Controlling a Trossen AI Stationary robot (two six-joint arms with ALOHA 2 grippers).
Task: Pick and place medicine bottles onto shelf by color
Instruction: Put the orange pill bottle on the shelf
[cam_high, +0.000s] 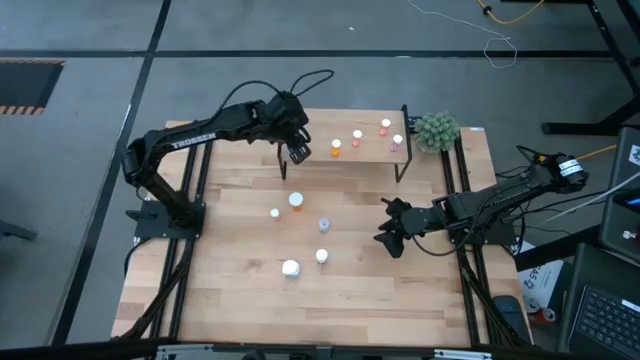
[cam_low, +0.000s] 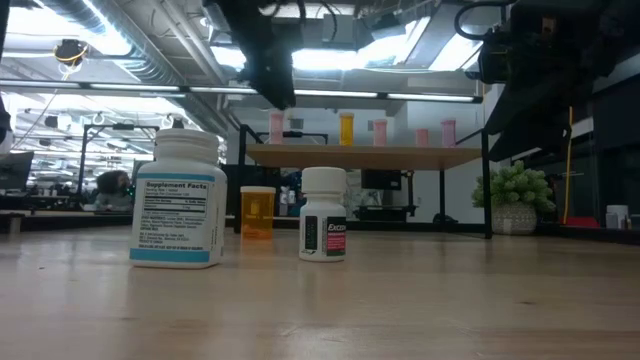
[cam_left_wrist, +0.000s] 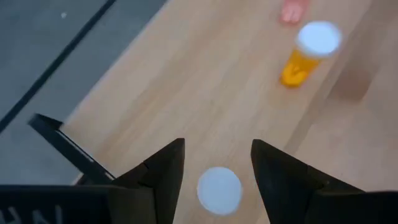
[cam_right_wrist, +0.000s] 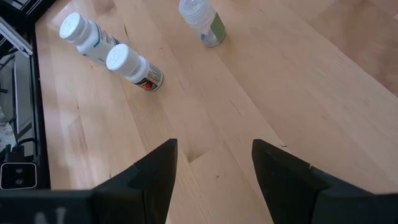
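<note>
Nearest bottle: we see a large white-labelled bottle (cam_low: 177, 200) on the desk (cam_high: 240, 290), well in front of the shelf (cam_high: 345, 150).
Left hand (cam_left_wrist: 216, 163): we see it open above the shelf's left end, a white cap (cam_left_wrist: 219, 188) between its fingers, untouched.
Shelf bottles: orange bottle (cam_left_wrist: 307, 55) and pink ones stand upright.
Right hand (cam_right_wrist: 214, 163): open, right of the shelf.
</note>
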